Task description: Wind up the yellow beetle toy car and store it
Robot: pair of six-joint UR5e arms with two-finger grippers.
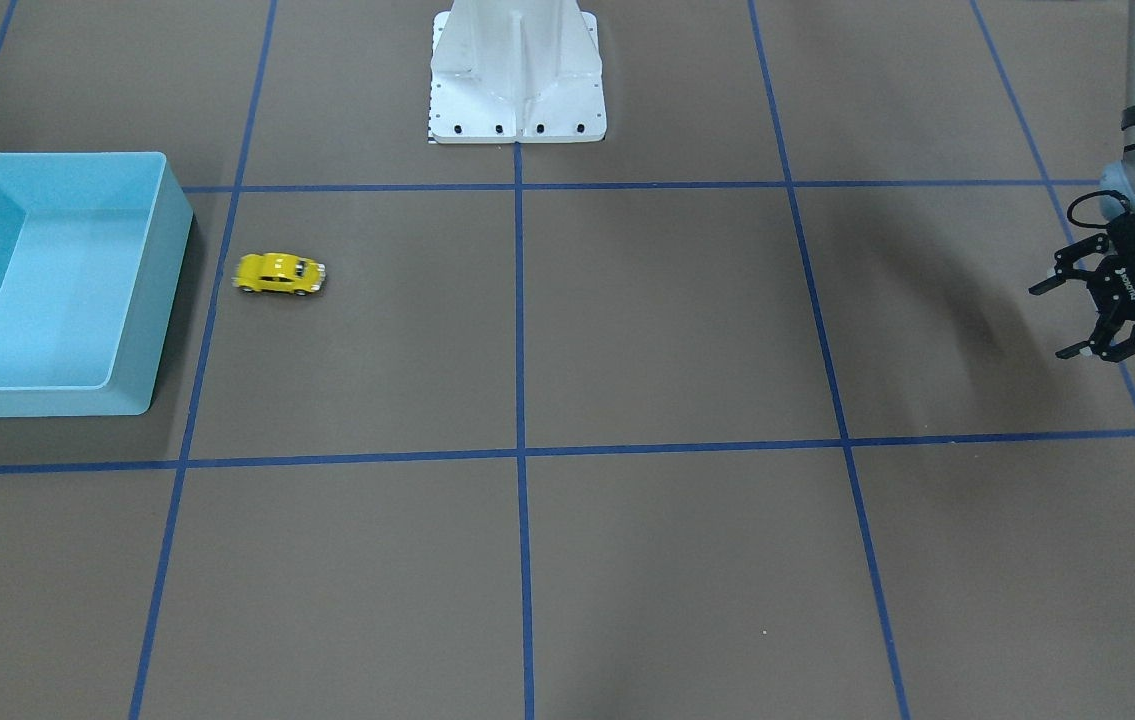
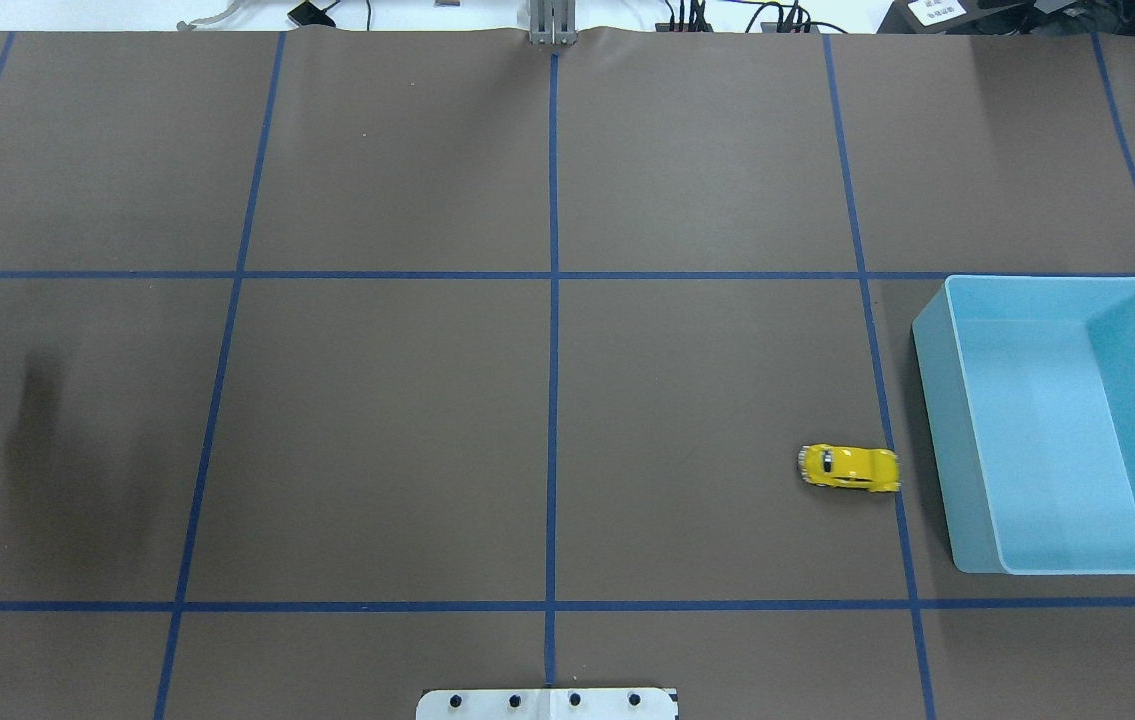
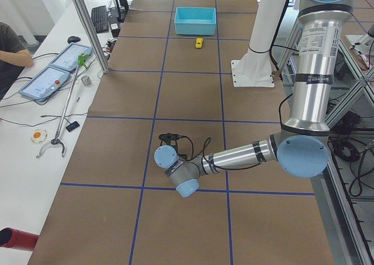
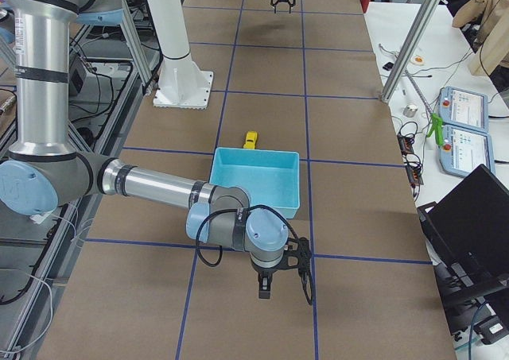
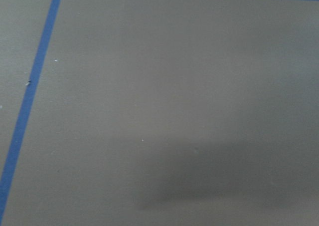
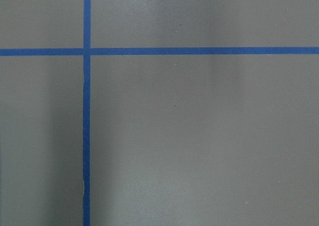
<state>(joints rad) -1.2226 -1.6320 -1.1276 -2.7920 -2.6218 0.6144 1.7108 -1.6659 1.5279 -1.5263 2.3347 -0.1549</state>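
Currently, yellow beetle toy car (image 1: 279, 273), lengthwise toward bin (image 1: 172, 262), lies nearer right gripper (image 4: 286, 293) (finger state indeterminate) than left gripper (image 1: 1055, 320), fingers open, empty.

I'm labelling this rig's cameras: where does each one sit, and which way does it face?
Front-facing: across the table, facing the base; left end effector at right.
Overhead: above and behind the base, looking down; left end effector at left edge.
Left: table's end, looking along it; left arm near.
Right: opposite end; right arm and right end effector near.
Left wrist: bare table only.
Right wrist: table, tape cross.
Shared: car beside bin in all four exterior views.
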